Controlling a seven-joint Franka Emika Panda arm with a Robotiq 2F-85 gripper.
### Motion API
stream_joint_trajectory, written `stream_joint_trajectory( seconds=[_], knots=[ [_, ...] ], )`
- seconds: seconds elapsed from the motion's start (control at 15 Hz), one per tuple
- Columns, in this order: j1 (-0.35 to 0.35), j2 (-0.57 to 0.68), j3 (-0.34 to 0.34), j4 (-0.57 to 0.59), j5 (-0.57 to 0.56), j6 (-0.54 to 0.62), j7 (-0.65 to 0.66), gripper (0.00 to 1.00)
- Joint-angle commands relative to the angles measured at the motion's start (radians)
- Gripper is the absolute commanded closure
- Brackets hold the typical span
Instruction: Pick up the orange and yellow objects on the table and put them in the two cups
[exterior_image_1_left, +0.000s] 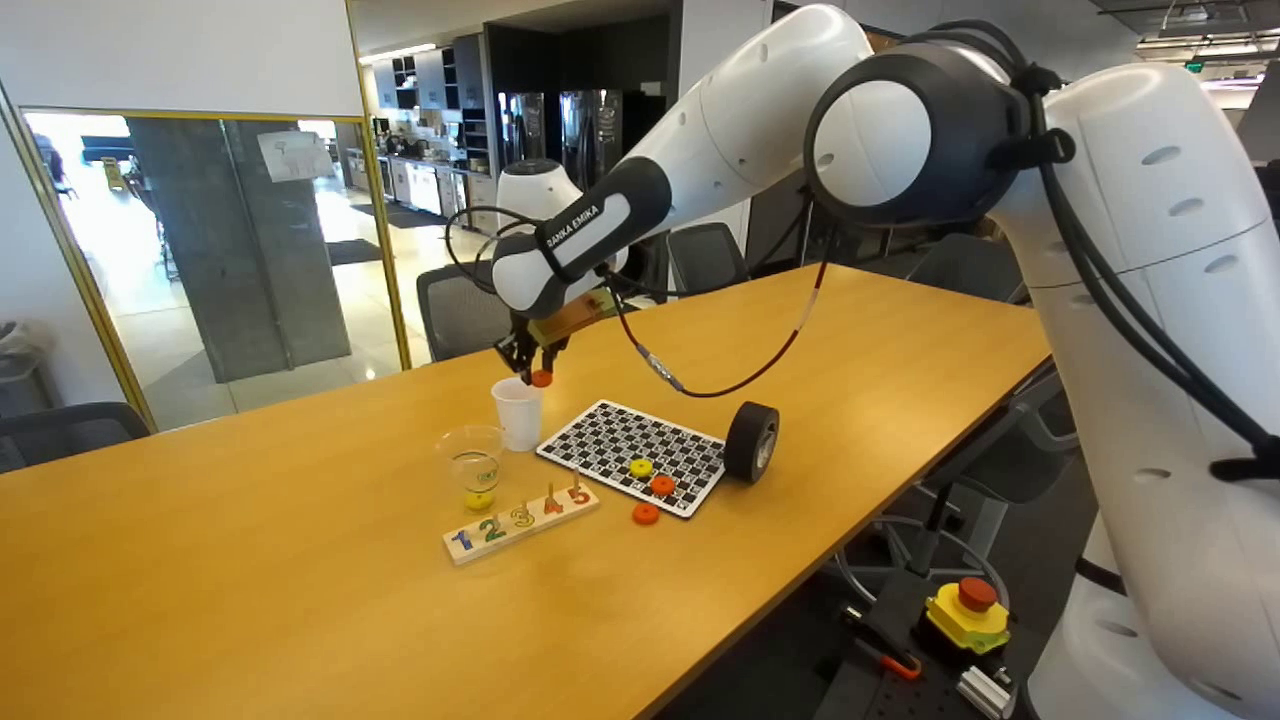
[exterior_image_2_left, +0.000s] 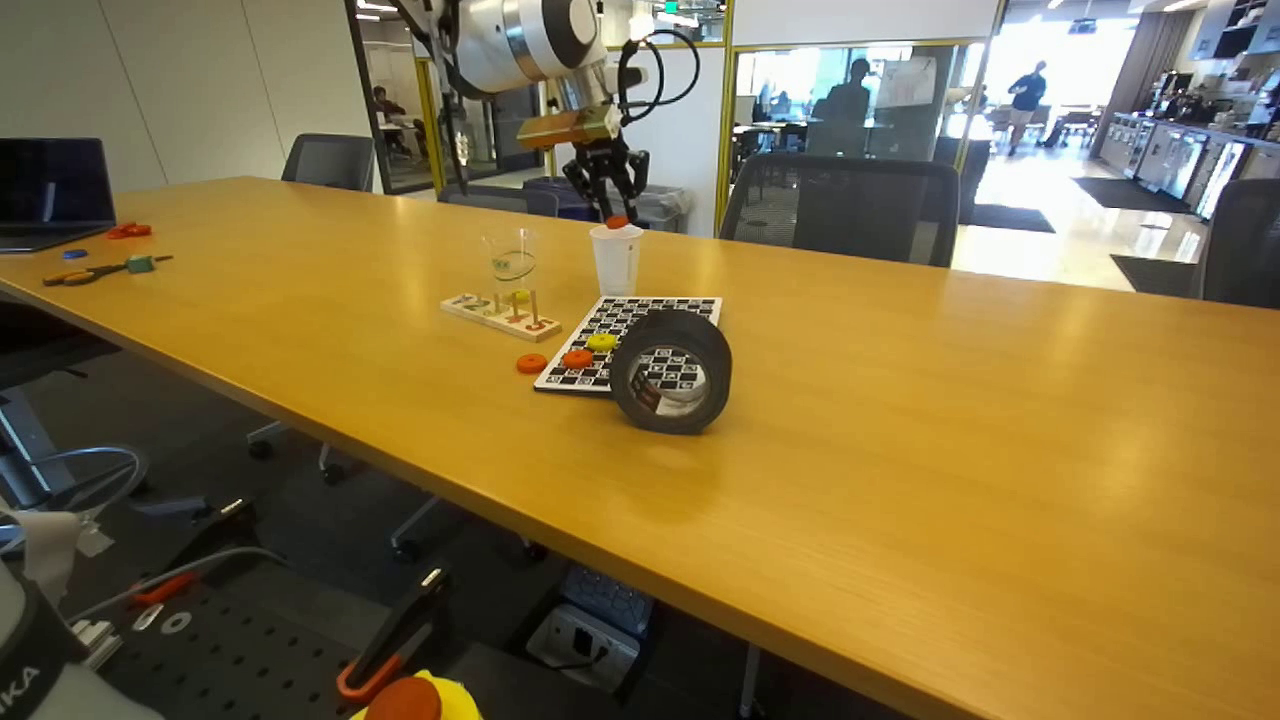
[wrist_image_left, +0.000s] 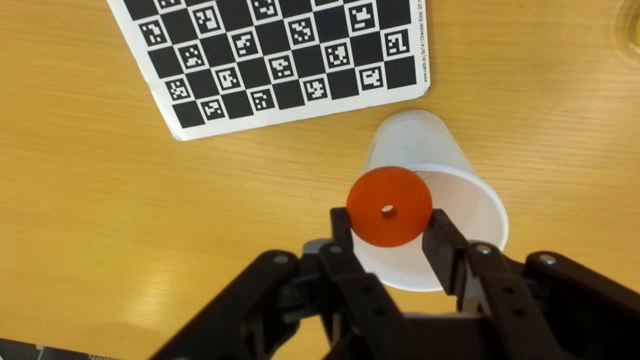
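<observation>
The wooden table (exterior_image_1_left: 300, 540) is stretching under everything, and on it the checkered mat (exterior_image_1_left: 610, 440) is lying flat, with a number board (exterior_image_1_left: 521, 524) lying near it and a black roll of tape (exterior_image_1_left: 744, 443) standing on edge beside it. My gripper (wrist_image_left: 389, 215) is hanging just above the white cup (exterior_image_1_left: 518, 420), which is standing upright, and the clear cup (exterior_image_1_left: 470, 450) is standing near it, upright too. Up above the white cup, I am gripping an orange disc (wrist_image_left: 389, 196), jaws clamped on its two sides, and in the wrist view it is covering part of the white cup's rim — by my judgement it is needing a small shift toward the middle of the mouth before release. On progress, I am reckoning myself partway: a yellow disc (exterior_image_1_left: 480, 498) is showing low inside the clear cup, so one piece is looking done, and the one in my grip is waiting to drop. Three are remaining outside: a second yellow disc (exterior_image_1_left: 641, 467) and a second orange disc (exterior_image_1_left: 663, 485) are lying on the mat, and a third orange disc (exterior_image_1_left: 646, 513) is lying on the table just beside it. The floor of the white cup is hiding from me — so I am leaving open whether anything is already lying in there
</observation>
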Motion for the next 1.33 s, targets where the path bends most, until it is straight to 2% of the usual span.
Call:
stream_joint_trajectory(
  seconds=[0.0,0.6,0.67,0.73,0.8,1.07,1.27],
  knots=[
    [0.009,0.023,-0.001,0.056,-0.015,0.003,0.000,0.74],
    [-0.027,0.105,0.037,0.151,0.054,-0.015,-0.048,0.74],
    [-0.031,0.110,0.040,0.158,0.066,-0.022,-0.045,0.68],
    [-0.033,0.111,0.041,0.158,0.072,-0.023,-0.046,0.34],
    [-0.031,0.110,0.038,0.157,0.073,-0.022,-0.043,0.33],
    [-0.019,0.049,0.018,0.086,0.049,0.008,-0.023,0.04],
    [-0.023,-0.054,0.022,-0.038,0.047,0.046,-0.037,0.00]
  ],
)
